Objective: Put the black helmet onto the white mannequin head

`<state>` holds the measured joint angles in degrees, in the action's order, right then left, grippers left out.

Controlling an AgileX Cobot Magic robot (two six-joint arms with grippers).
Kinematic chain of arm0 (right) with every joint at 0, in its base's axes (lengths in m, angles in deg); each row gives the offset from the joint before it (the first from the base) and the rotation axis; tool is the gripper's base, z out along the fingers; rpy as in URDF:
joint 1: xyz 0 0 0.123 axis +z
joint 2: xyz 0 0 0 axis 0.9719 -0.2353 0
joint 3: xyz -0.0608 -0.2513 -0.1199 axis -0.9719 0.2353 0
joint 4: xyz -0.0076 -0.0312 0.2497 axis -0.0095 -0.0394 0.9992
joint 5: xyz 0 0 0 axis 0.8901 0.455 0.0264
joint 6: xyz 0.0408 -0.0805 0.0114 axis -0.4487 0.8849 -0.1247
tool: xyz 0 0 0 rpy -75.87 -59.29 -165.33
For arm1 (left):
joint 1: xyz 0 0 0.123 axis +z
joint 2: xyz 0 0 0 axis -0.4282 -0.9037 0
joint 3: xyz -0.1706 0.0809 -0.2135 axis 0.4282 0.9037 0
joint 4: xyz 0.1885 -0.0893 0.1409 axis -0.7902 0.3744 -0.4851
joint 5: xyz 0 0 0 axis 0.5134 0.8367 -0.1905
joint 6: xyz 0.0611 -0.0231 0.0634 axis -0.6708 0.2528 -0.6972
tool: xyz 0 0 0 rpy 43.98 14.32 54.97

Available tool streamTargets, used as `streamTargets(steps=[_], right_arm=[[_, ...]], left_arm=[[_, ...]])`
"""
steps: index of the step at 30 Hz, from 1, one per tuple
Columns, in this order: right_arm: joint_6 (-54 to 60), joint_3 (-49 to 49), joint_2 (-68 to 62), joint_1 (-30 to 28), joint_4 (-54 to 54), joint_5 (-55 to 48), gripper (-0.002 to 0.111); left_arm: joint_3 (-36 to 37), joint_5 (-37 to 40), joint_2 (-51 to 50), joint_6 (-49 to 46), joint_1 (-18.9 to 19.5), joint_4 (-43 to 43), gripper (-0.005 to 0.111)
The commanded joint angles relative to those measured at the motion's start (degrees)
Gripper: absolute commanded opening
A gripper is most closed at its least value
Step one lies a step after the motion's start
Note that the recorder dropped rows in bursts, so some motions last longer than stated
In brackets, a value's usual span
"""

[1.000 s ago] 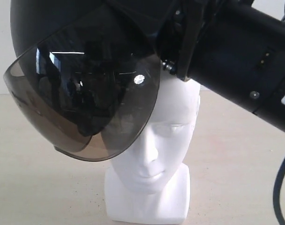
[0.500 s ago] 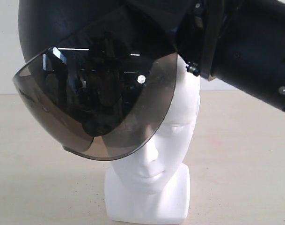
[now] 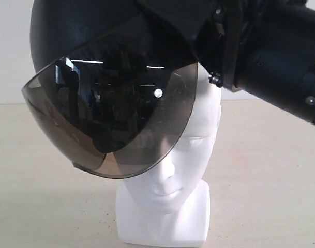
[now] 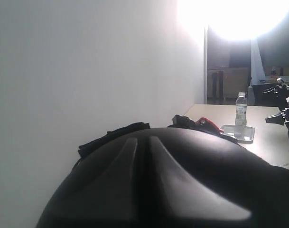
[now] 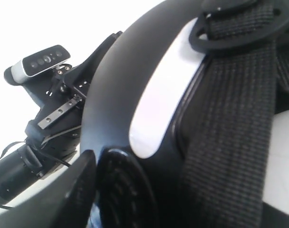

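Reaching in at the rim of the black helmet (image 5: pixel 135 71), the right gripper (image 5: pixel 94 190) shows one dark finger (image 5: pixel 75 199) lying along the shell's edge beside a ribbed black surface. I cannot tell whether the jaws clamp the rim or stand loose. A woven chin strap (image 5: pixel 234 109) runs past just beside it. The left gripper is hidden behind the shell, its state unreadable; only its wrist camera (image 5: pixel 40 59) shows, and the lower part of the left wrist view is filled by the helmet's smooth shell. In the exterior view the right arm (image 3: pixel 276 62) meets the helmet high on its side. The helmet sits tilted over the crown of the white mannequin head (image 3: pixel 183 150), and its smoky visor (image 3: pixel 116 124) hangs across one half of the face, leaving the other eye, nose and mouth uncovered. The head stands upright on the beige table (image 3: pixel 33 206).
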<state>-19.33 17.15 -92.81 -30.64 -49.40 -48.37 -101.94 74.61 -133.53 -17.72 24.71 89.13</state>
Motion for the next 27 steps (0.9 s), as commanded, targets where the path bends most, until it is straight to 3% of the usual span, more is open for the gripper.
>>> streamTargets(steps=[1,15,21,27], right_arm=[[4.7,-0.3,1.8,-0.7,0.5,2.1,0.0],[6.4,-0.3,4.2,-0.7,0.5,2.0,0.0],[7.7,-0.3,8.2,-0.7,0.7,-4.3,0.0],[9.5,-0.3,9.4,-0.7,2.4,-5.2,0.0]], left_arm=[[-0.1,2.7,-0.7,-0.4,0.0,-1.8,0.004],[-0.1,5.3,-0.7,0.1,0.0,-1.8,0.004],[-0.1,5.8,-0.7,1.2,-0.1,-1.8,0.004],[-0.1,4.6,-0.7,1.4,-3.6,-1.8,0.004]])
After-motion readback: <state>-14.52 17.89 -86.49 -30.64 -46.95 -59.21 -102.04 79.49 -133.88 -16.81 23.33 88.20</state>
